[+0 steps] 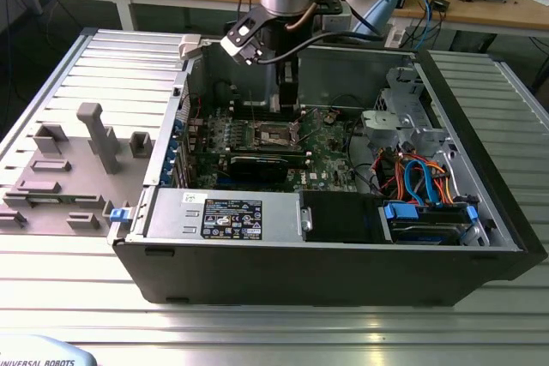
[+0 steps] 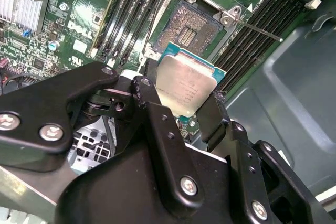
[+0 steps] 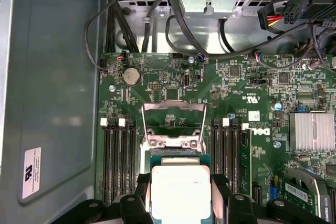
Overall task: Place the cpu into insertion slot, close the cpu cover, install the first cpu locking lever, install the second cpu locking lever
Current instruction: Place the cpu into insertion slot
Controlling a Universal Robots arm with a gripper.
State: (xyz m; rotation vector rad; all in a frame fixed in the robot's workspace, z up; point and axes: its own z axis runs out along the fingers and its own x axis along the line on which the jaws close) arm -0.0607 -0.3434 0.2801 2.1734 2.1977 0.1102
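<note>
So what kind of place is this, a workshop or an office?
Probably a robotics lab or workshop: an opened computer case lies on a ribbed metal bench, the gripper holds the cpu over the motherboard, and cable-strewn desks stand behind.

A ribbed, silver-grey metal table (image 1: 274, 332) carries everything. An open black computer case (image 1: 326, 276) lies on its side in the middle of it, and a grey fixture plate (image 1: 51, 190) with upright blocks sits flat just beside the case, at the exterior view's left
</note>
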